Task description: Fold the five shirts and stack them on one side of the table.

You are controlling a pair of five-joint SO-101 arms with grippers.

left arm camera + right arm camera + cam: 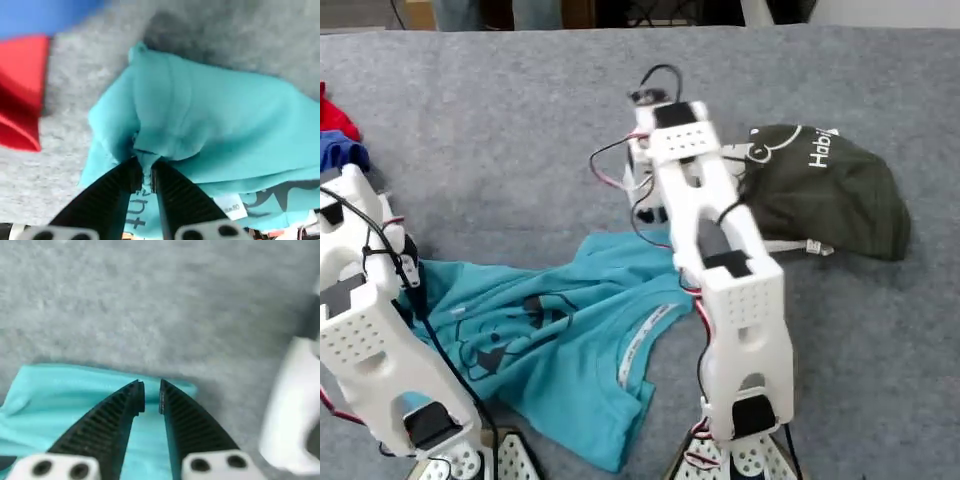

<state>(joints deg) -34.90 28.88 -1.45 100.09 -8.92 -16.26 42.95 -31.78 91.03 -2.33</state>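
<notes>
The spread shirt (pixel 570 340) lies on the table (pixel 500 130) between the left arm (pixel 365 330) and right arm (pixel 720 230); a bundled shirt (pixel 830 190) sits right of the latter, further shirts (pixel 340 152) behind the former

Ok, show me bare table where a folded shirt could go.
Free: the table beyond the teal shirt, between the red shirt and the right arm; the near right corner, in front of the dark shirt. Crowded: the middle, around that arm.

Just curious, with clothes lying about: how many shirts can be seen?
4: teal shirt in the middle, dark green shirt beside it, red shirt and blue shirt together at the opposite edge. More may be hidden.
</notes>
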